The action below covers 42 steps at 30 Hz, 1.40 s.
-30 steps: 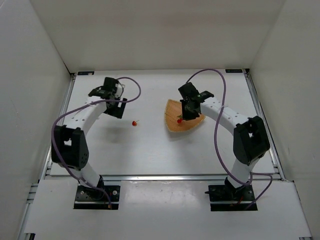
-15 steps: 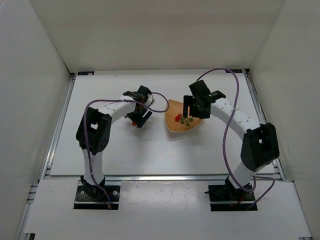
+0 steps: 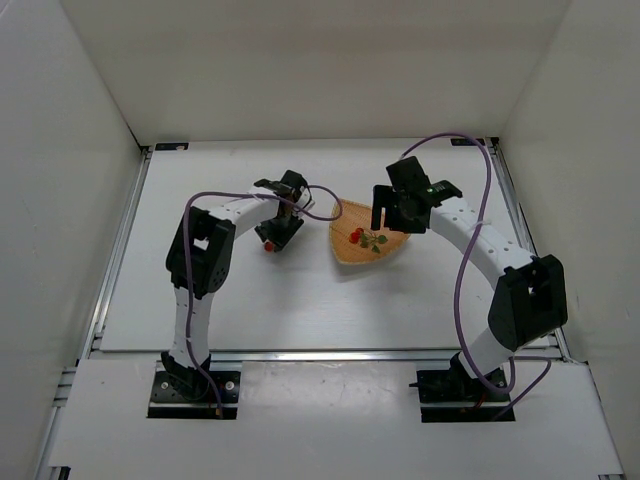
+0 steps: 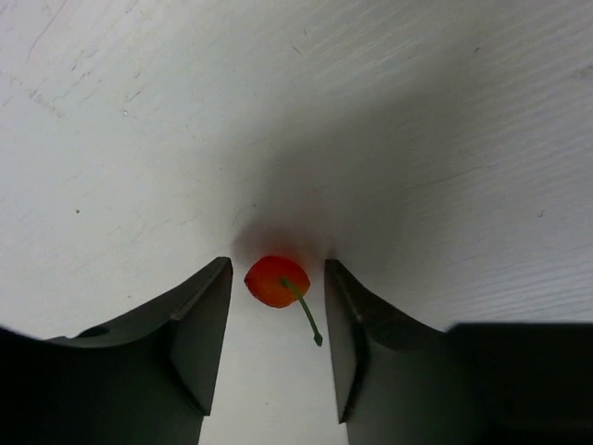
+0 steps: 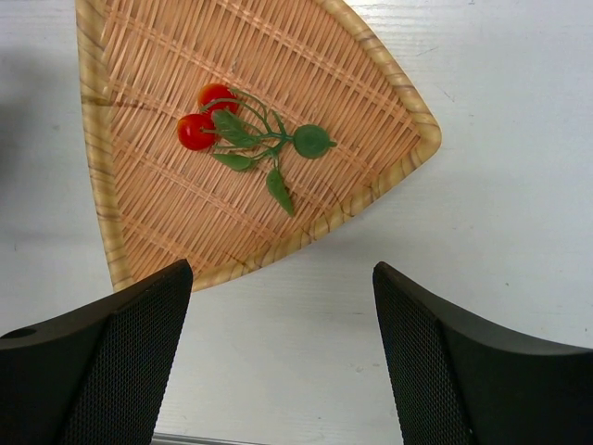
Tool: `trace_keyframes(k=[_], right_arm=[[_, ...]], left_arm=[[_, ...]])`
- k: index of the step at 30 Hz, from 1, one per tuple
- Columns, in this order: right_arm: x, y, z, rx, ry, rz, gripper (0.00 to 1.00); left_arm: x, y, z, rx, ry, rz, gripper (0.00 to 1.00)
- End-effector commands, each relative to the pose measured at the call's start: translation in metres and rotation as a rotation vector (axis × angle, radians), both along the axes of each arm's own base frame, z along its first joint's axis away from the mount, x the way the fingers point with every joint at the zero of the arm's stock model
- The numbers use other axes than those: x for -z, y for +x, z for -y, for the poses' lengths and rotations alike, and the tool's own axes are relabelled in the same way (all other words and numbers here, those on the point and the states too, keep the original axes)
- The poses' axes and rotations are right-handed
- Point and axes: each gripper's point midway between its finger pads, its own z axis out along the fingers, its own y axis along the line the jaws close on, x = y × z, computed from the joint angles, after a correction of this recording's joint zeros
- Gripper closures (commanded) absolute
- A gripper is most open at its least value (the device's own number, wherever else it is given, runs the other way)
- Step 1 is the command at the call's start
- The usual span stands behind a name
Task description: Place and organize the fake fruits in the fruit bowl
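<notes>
Straddling the single cherry point(image 4: 271, 281) on the white table point(image 4: 417, 139), the left tool point(image 4: 276, 278) hangs low with its 2 fingers apart, 1 on each side of the red-orange ball and neither visibly touching it. The thin green stem points back toward the wrist. The fruit lies well to the left of the woven fruit bowl point(image 5: 422, 139).

Across the table, the right tool point(image 5: 281, 273) hovers above the bowl, fingers spread wide and holding nothing. Inside the rounded-triangle dish lies the cherry cluster point(image 5: 196, 131), 2 red balls with their stems and small leaves fanned over the weave.

By the look of it, the job is about half done: 1 piece is in the bowl and 1 is yet to be gripped, lifted and set beside the cluster.
</notes>
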Motion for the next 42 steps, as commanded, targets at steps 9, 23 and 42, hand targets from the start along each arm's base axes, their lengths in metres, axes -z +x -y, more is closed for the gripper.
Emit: trace_keyframes(k=[9,23,42], right_arm=[[-0.011,0.0,0.013,0.034,-0.021,0.034,0.17],[-0.026,-0.008,0.04,0.161,-0.038,0.077,0.18],[-0.037,-0.048,0.126,0.471,-0.028,0.154,0.08]], left_arm=[[-0.007,0.006,-0.004,-0.045,0.026,0.022,0.82],[-0.134,0.036,0.094,0.102,-0.107,0.337,0.9],[-0.146,0.03,0.233,0.344,-0.348,0.392,0.0]])
